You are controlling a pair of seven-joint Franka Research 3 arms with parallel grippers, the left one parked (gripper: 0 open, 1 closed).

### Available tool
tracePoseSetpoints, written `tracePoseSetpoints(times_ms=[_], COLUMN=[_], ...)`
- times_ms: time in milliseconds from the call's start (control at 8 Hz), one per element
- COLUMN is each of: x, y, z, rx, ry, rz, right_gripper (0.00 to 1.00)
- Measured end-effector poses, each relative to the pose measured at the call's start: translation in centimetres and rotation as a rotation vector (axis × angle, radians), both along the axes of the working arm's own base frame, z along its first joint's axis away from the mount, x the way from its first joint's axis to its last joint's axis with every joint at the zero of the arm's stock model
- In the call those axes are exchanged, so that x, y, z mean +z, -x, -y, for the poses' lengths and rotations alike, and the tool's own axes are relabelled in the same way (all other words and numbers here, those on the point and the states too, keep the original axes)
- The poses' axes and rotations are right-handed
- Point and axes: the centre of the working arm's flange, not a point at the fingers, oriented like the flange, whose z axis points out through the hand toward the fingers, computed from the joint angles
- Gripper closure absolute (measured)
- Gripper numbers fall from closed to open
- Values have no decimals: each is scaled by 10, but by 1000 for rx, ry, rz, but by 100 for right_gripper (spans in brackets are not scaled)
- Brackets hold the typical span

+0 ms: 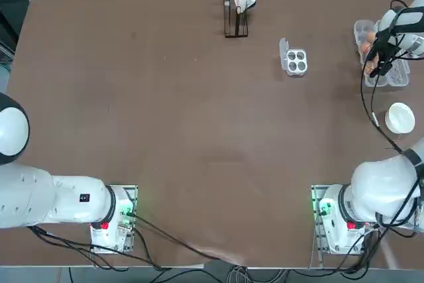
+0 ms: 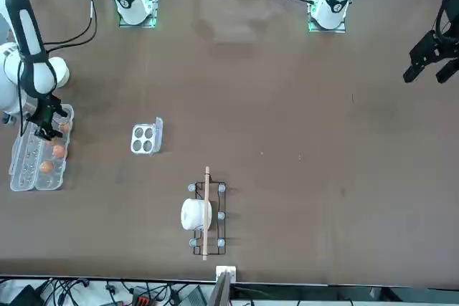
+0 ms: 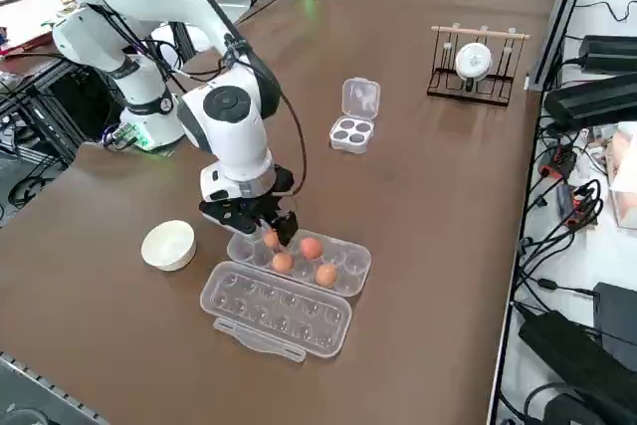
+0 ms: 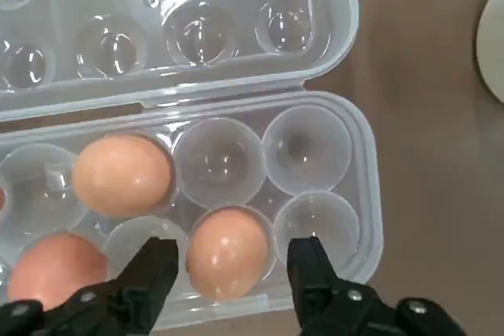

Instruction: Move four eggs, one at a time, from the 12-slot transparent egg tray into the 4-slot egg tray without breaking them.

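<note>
Right hand [image 4: 232, 261]: low over the 12-slot transparent egg tray [image 3: 343, 271] at the surface's [image 1: 165, 130] right edge, fingers [image 4: 153, 269] part-spread either side of one egg [image 4: 227, 251], no contact visible
Eggs: all in the long tray
4-slot egg tray [image 1: 295, 61]: empty, lid up, well apart toward the far edge's middle
Around: white bowl [image 1: 400, 117] near the long tray; rack [image 1: 235, 21] with a white cup at the far edge
Wrist view only: the egg sits between the fingers
Top view: arm hides most of the tray
</note>
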Motion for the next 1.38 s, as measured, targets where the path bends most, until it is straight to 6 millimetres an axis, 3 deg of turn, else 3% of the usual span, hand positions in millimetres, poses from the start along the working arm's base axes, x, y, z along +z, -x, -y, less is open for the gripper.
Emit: tracePoseSetpoints(times_ms=[375, 1375], x=[0, -5], y=[1, 2], z=[3, 4], rx=[-6, -14], ry=[1, 2], rz=[1, 3], right_gripper=[27, 22])
